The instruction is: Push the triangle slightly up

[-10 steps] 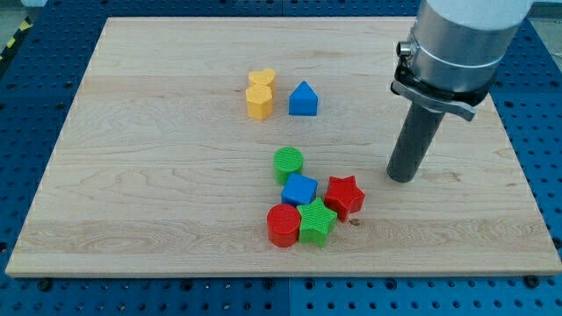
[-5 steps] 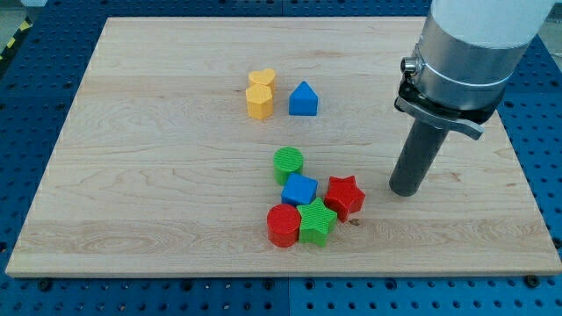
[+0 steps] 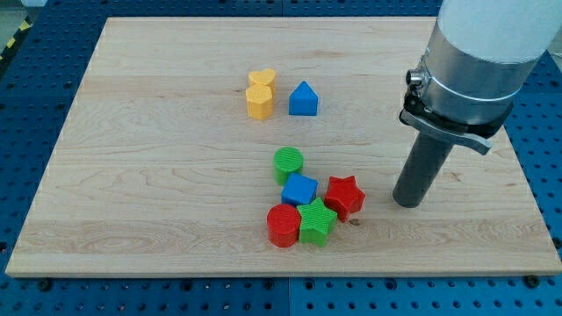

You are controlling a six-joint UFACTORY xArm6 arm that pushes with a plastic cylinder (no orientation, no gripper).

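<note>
The blue triangle block stands on the wooden board near the view's top centre, just right of two yellow blocks. My tip rests on the board at the view's right, well below and to the right of the triangle. It is apart from every block; the nearest is the red star, a short way to its left.
A cluster lies left of my tip: green cylinder, blue cube-like block, red star, green star and red cylinder. The board's right edge is near the arm.
My tip has slid a little down and to the right on the board over the last second. No block has moved.
</note>
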